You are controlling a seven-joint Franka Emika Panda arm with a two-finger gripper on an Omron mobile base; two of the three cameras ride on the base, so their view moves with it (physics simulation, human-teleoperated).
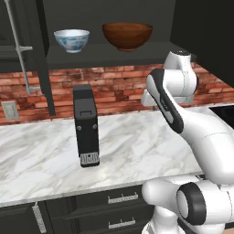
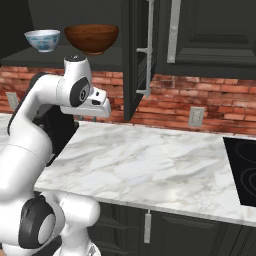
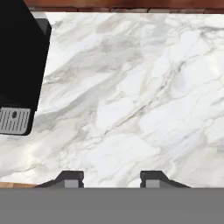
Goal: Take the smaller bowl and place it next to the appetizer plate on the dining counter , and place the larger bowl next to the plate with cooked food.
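The smaller bowl (image 1: 71,40) (image 2: 42,40), white with a faint blue pattern, stands on a dark shelf above the brick wall. Right beside it on the same shelf sits the larger bowl (image 1: 127,35) (image 2: 91,38), wide and reddish-brown. My gripper (image 3: 111,178) hangs open and holds nothing, pointing down at the marble wall counter (image 3: 131,96), well below the shelf. In the right base view the hand (image 2: 96,104) sits under the brown bowl. The dining counter, the appetizer plate and the plate with cooked food are out of view.
A black coffee machine (image 1: 86,125) (image 3: 17,65) stands on the wall counter (image 1: 41,155), left of my hand. An open dark cabinet door (image 2: 134,55) hangs right of the shelf. A black cooktop (image 2: 242,170) lies at the counter's far right.
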